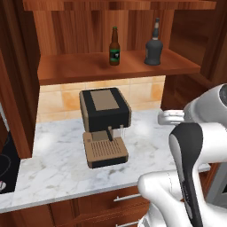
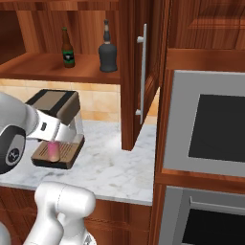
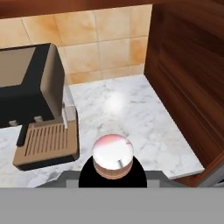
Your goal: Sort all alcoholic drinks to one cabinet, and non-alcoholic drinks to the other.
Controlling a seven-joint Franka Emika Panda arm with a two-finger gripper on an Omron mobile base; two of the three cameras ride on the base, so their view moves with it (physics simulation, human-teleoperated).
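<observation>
Cabinet [image 1: 115,66]: reddish-brown streaked wood, semi-gloss. Beer bottle [image 1: 114,46]: brown glass, glossy, with a dark label. Squat bottle [image 1: 154,44]: dark grey, smooth sheen. Counter [image 1: 53,164]: white marble veined grey, polished, a soft highlight seen. Backsplash [image 1: 57,99]: tan tile, glazed. Coffee machine [image 1: 104,126]: matt black and tan panels, ribbed drip tray. Cabinet door handle [image 2: 142,72]: brushed metal. Pink bottle [image 3: 113,155]: smooth, glossy.

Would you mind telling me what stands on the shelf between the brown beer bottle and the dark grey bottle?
Nothing: in the left base view the shelf between the beer bottle and the dark grey bottle is bare wood; the right base view agrees.
</observation>
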